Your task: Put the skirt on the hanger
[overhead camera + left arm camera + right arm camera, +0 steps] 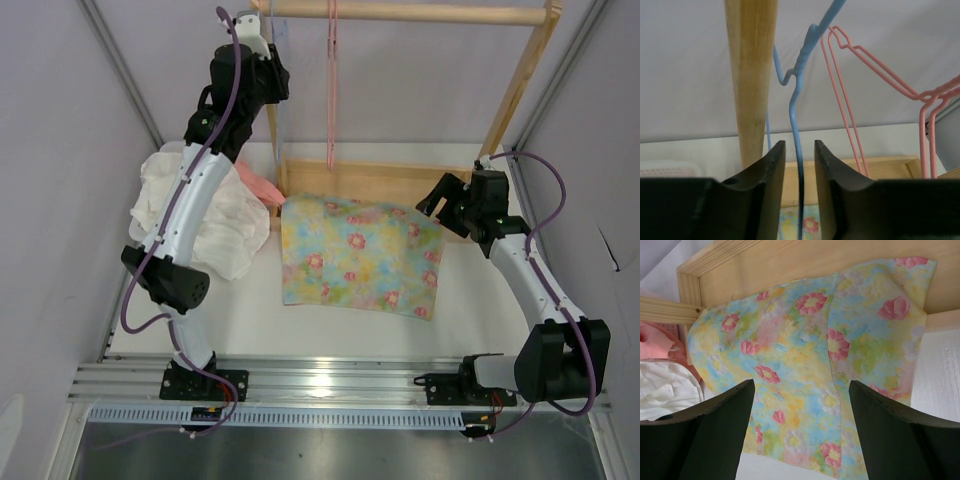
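Nearest the arm bases, the skirt (360, 255) is seen spread flat on the white table (300, 320), its far edge lapped onto the base board of a wooden rack (400, 180). No hanger is in contact with it. To its left a white cloth (225, 225) is heaped, partly covered by the left arm, and a salmon-pink garment (258, 185) is tucked between that heap and the rack.

The right gripper (801, 385) is held above the skirt's far right corner. Its jaws are spread wide and nothing is gripped between them; the flowered cloth (810, 365) is seen below through the gap.

Farther back and higher, the left gripper (800, 145) is raised beside the rack's left post (752, 75). Its jaws are parted only narrowly. The wire of the blue hanger (795, 125) is passed down between them, with a little space visible on either side, so it is not clamped. The hanger is hung up at the rack. Just to its right a pink hanger (850, 100) is hung from the top rail (400, 12)
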`<action>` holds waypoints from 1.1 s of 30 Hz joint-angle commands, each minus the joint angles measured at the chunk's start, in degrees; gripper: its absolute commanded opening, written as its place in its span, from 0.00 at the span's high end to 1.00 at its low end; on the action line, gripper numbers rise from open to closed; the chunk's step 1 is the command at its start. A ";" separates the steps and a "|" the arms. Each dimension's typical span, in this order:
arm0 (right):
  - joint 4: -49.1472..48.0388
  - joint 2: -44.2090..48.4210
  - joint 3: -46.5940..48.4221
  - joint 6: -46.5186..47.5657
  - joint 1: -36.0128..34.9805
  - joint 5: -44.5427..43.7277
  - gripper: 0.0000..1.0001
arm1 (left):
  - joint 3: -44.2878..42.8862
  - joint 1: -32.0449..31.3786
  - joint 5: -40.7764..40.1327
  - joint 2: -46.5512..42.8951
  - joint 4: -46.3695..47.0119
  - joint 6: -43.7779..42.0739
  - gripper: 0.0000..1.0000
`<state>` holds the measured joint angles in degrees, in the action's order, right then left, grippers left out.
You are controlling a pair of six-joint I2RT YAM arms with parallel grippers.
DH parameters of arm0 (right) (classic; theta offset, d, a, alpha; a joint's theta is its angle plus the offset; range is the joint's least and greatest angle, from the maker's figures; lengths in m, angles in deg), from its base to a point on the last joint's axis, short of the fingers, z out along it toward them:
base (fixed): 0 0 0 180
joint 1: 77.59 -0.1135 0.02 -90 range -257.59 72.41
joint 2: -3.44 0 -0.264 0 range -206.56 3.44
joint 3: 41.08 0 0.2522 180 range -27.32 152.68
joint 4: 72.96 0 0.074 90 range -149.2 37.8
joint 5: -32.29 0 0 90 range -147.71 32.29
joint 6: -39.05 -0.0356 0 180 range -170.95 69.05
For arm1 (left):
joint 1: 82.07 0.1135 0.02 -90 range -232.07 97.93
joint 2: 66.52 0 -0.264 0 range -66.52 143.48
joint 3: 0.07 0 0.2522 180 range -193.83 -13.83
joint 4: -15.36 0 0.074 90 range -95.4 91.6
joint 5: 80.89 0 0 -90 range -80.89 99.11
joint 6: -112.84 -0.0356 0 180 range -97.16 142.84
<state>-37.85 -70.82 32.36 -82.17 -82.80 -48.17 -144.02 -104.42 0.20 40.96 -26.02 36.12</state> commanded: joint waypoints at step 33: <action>-0.87 1.84 1.23 4.86 0.20 2.94 0.17 | 22.16 -0.94 11.02 -19.58 17.25 -16.35 1.00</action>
<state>-37.88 -70.80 32.36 -78.90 -82.80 -46.22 -123.71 -105.81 9.88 25.75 -12.14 22.26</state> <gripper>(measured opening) 0.831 0.025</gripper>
